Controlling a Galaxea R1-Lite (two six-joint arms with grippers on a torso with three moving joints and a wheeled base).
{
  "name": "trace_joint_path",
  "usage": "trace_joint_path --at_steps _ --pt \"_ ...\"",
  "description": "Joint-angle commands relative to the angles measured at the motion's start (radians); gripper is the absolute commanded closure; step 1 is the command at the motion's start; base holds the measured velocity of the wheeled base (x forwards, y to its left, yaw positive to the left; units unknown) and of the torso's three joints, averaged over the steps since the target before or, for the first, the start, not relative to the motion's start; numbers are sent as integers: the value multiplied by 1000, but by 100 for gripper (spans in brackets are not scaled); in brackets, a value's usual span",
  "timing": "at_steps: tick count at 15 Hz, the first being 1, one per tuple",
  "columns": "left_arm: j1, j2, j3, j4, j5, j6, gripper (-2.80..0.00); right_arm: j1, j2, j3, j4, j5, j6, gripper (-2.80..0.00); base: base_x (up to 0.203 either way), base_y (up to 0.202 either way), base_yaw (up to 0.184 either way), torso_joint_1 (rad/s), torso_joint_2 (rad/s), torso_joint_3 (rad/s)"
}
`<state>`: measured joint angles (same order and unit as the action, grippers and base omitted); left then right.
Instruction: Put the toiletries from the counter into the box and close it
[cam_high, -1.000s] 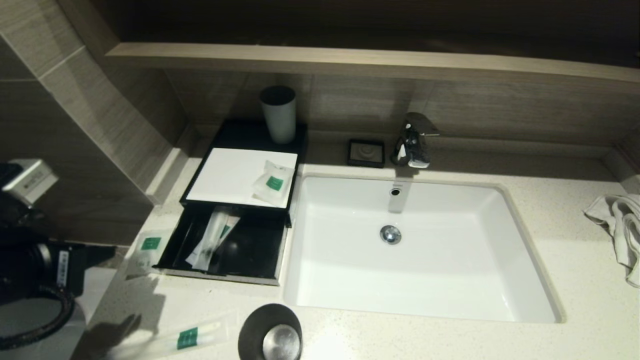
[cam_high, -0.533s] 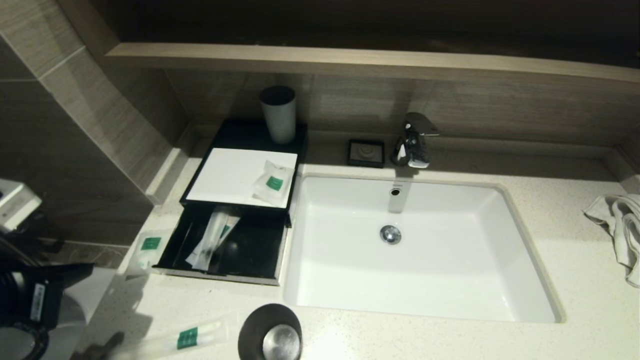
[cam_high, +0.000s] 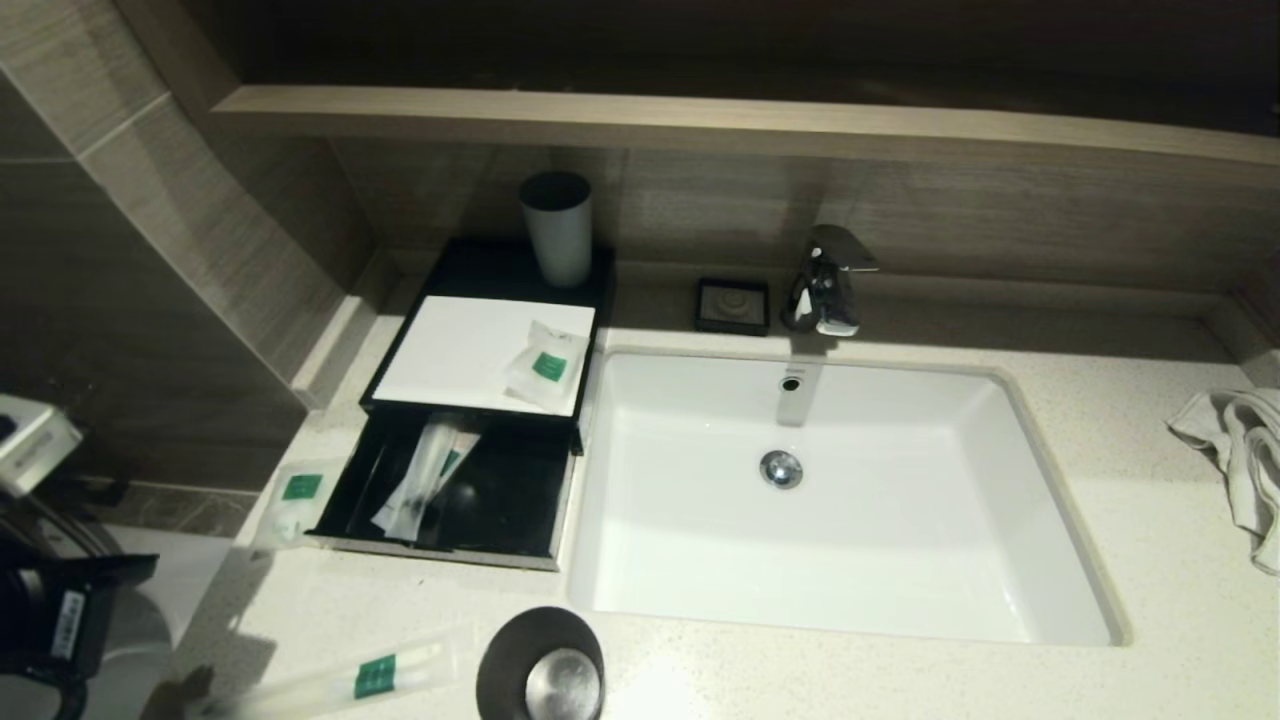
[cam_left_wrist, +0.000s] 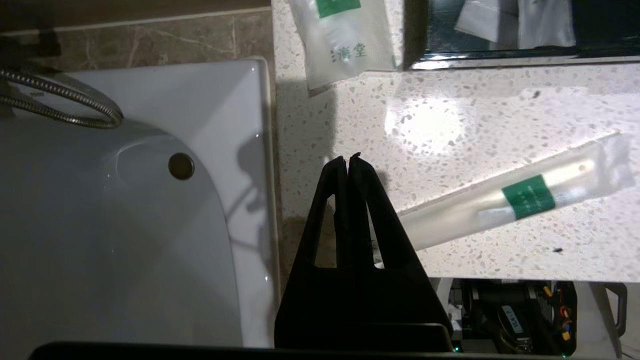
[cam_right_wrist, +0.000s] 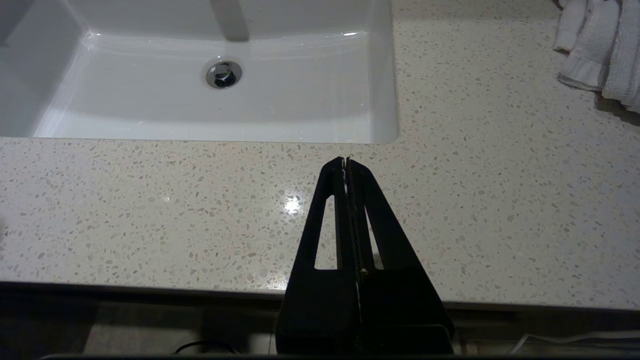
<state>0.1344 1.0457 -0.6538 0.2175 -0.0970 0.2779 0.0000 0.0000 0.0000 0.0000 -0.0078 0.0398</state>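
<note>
The black box (cam_high: 489, 272) stands left of the sink with its front drawer (cam_high: 455, 505) pulled open. Two long sachets lie in the drawer. A small sachet (cam_high: 547, 365) lies on the box's white top panel. Another small sachet (cam_high: 295, 497) lies on the counter (cam_high: 1150, 560) left of the drawer and also shows in the left wrist view (cam_left_wrist: 345, 40). A third long sachet (cam_high: 372, 676) lies at the counter's front left. My left gripper (cam_left_wrist: 348, 158) is shut and empty, above the counter's left edge beside the near end of that long sachet (cam_left_wrist: 520, 200). My right gripper (cam_right_wrist: 346, 160) is shut and empty over the counter's front edge.
A black cup (cam_high: 541, 665) stands at the counter's front next to the long sachet. A grey cup (cam_high: 557, 230) stands on the box's back. The soap dish (cam_high: 733, 305), tap (cam_high: 826, 280) and sink (cam_high: 700, 560) are to the right. A towel (cam_high: 1235, 465) lies far right. A white fixture (cam_left_wrist: 125, 225) sits beside the counter's left end.
My left arm has dropped lower and back toward the bottom left of the head view, and its shadow on the counter has shrunk. The sachets and the box have not moved.
</note>
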Motion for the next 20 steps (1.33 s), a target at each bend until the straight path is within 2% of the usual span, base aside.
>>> trace_joint_path --at_steps 1,5,11,15,16,18,20 --pt "34 78 3 -23 0 1 0 0 2 0 0 0 0 0 0 0 0 0 0 0" --pt "164 258 -11 -144 -7 5 0 0 2 0 0 0 0 0 0 0 0 0 0 0" --pt "315 382 -52 -380 -10 3 0 0 2 0 0 0 0 0 0 0 0 0 0 0" --pt "404 385 -79 -391 -11 34 0 0 2 0 0 0 0 0 0 0 0 0 0 0" --pt "424 379 -76 -391 -23 56 0 0 2 0 0 0 0 0 0 0 0 0 0 0" --pt "453 356 -69 -389 -89 92 0 0 2 0 0 0 0 0 0 0 0 0 0 0" --pt "477 326 -60 -367 -165 156 0 0 2 0 0 0 0 0 0 0 0 0 0 0"
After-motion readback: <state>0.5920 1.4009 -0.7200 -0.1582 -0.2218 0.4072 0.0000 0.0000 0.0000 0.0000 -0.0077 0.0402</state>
